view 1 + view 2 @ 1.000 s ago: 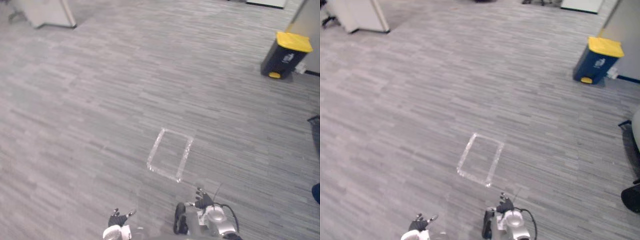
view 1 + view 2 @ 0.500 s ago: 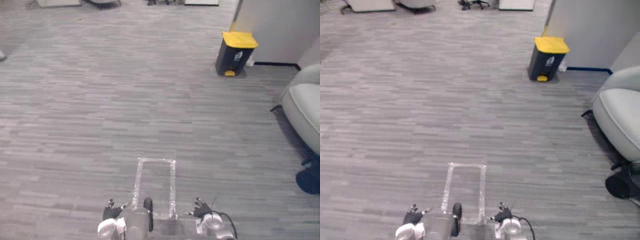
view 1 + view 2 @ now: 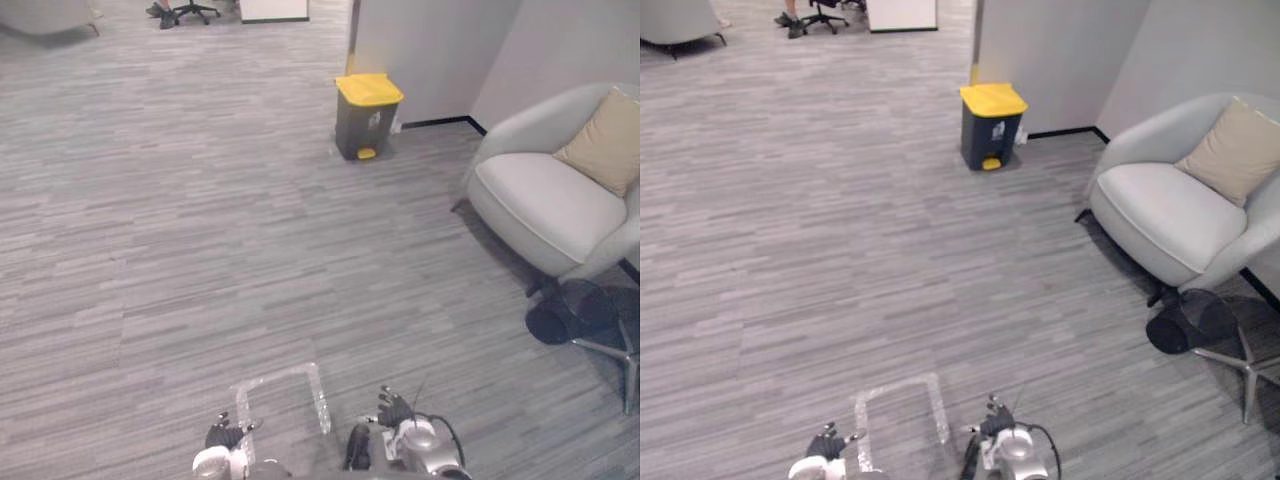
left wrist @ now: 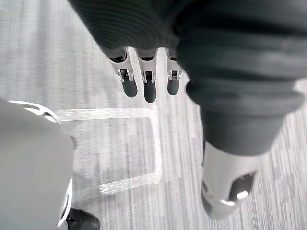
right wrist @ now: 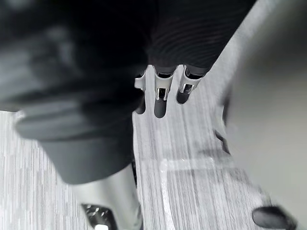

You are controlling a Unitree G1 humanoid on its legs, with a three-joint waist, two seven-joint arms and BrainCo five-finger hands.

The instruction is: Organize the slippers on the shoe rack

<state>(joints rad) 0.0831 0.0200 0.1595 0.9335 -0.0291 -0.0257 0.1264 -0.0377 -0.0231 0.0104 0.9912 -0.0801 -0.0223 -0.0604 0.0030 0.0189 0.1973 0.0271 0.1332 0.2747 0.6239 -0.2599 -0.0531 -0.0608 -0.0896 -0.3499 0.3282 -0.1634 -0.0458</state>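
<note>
My left hand [image 3: 225, 437] hangs low at the bottom of the eye views, and my right hand [image 3: 396, 409] hangs beside it further right. Both hold nothing. In the left wrist view the fingers [image 4: 149, 86] point straight down at the grey floor, relaxed and open. The right wrist view shows the right hand's fingers [image 5: 160, 103] hanging straight too. A rectangle of pale tape [image 3: 283, 396] is stuck on the carpet between the two hands, also seen as the tape [image 4: 156, 143] below the left hand.
A dark bin with a yellow lid [image 3: 365, 117] stands by the wall ahead. A pale armchair [image 3: 550, 195] with a tan cushion [image 3: 600, 145] sits at the right. A dark round stool base [image 3: 572, 312] lies beside it. Wide grey carpet [image 3: 180, 220] stretches to the left.
The whole picture has swung: the camera turned right, bringing the armchair mostly into view and shifting the yellow-lidded bin leftward. Both hands stay low and open.
</note>
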